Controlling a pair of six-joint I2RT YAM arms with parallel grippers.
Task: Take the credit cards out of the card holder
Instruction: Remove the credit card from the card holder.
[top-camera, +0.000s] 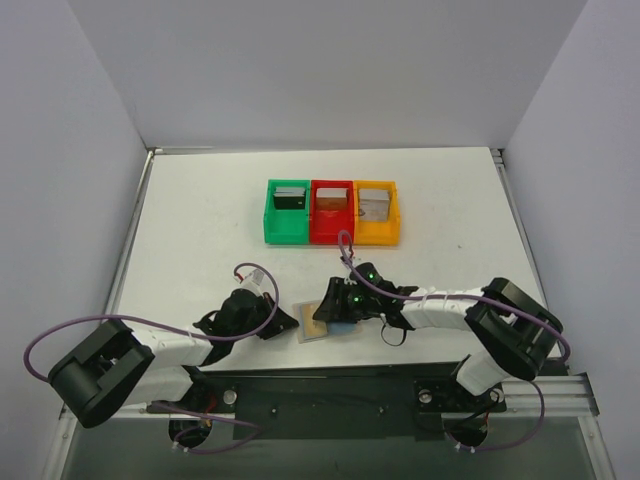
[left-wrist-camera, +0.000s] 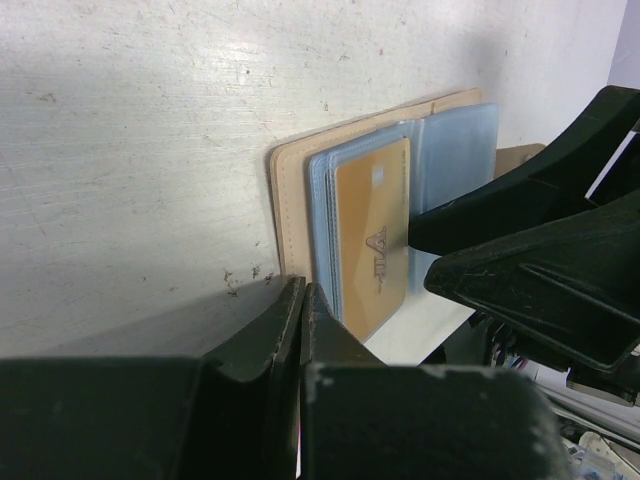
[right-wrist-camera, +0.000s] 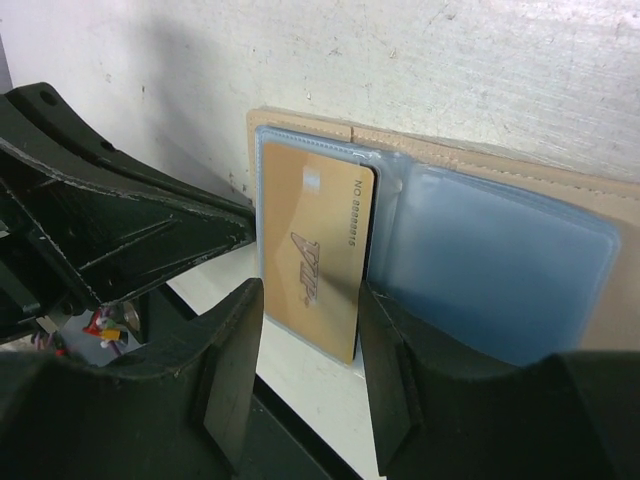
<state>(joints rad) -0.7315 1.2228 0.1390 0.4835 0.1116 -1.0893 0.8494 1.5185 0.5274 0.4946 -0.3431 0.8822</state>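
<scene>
The tan card holder (top-camera: 316, 322) lies open at the table's near edge, between my two grippers. It shows two bluish-grey pocket panels (right-wrist-camera: 490, 270). A gold credit card (right-wrist-camera: 315, 250) sits in the left panel, its near end sticking out; it also shows in the left wrist view (left-wrist-camera: 375, 235). My right gripper (right-wrist-camera: 310, 345) is open, one finger on each side of the card's near end. My left gripper (left-wrist-camera: 300, 292) is shut, its tips at the holder's tan corner (left-wrist-camera: 290, 200). Whether it pinches the holder I cannot tell.
Three joined bins stand further back: green (top-camera: 271, 226), red (top-camera: 330, 233), orange (top-camera: 379, 235). Each holds a card: dark (top-camera: 289, 197), brownish (top-camera: 331, 199), grey (top-camera: 373, 201). The table's front edge and a black rail (top-camera: 330, 385) lie just in front of the holder.
</scene>
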